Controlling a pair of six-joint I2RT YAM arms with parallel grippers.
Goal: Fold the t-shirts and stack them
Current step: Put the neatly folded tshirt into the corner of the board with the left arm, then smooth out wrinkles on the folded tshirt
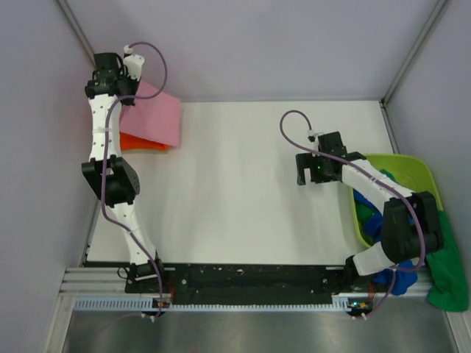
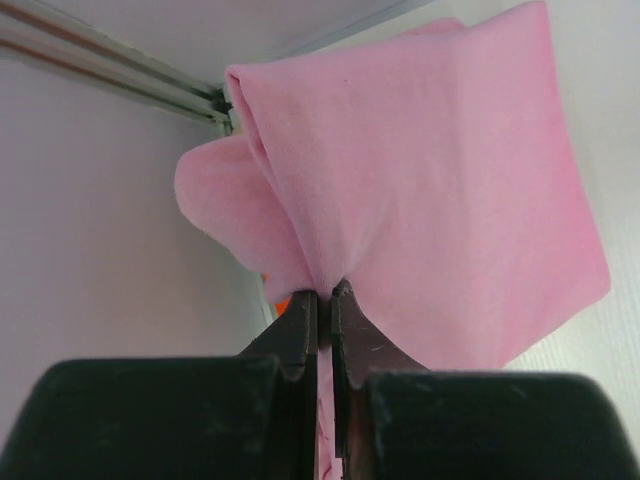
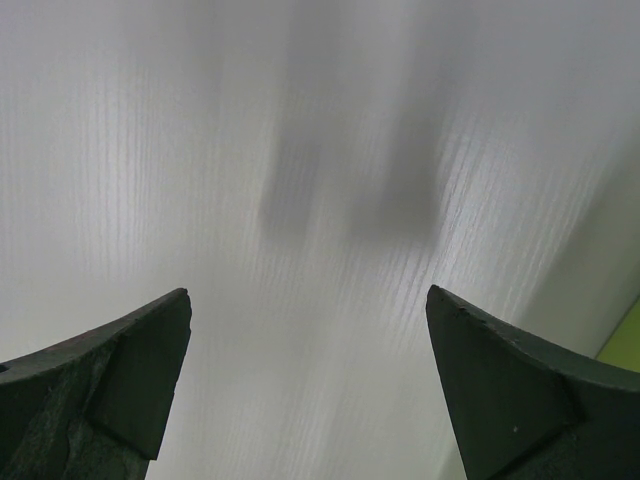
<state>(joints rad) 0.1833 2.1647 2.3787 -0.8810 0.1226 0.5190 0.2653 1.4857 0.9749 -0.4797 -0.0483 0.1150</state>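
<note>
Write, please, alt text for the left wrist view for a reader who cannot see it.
The left tool is shut on a bunched edge of the light pink t-shirt, which hangs above the white table beside the wall. A sliver of orange-red cloth peeks out beneath it.
</note>
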